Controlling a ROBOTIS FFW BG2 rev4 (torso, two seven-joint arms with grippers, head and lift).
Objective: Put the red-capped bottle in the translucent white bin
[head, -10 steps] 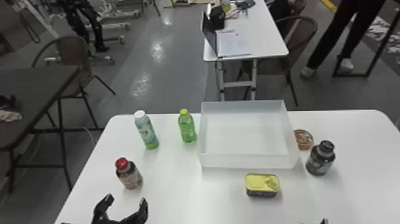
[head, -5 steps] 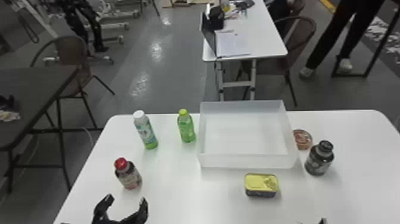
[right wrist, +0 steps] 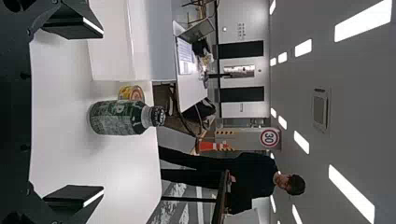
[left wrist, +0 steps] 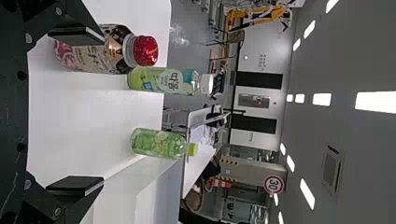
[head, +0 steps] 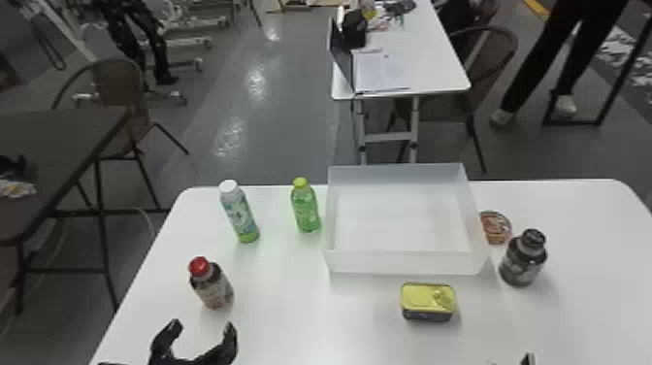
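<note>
Left claw: over the near left part of the white table, fingers spread wide, nothing between the tips. Red-capped bottle upright on the table, a little beyond those tips and apart from them, left of the translucent white bin. Left wrist view: one finger overlaps the bottle's side by line of sight.

Right claw: low at the near edge of the head view, to the right; right wrist view has its fingers wide too, nothing gripped.

Bin on the far middle of the table. Green bottle upright just beside its left wall. White-capped bottle upright farther left, beyond the red-capped one.

Small round tub just beside the bin's right wall; dark bottle upright, right of the bin and nearer than the tub. Yellow-topped tin flat on the near side of the bin, apart from it.

Past the far edge: second white table, with papers on it. Dark table off to the left.
</note>
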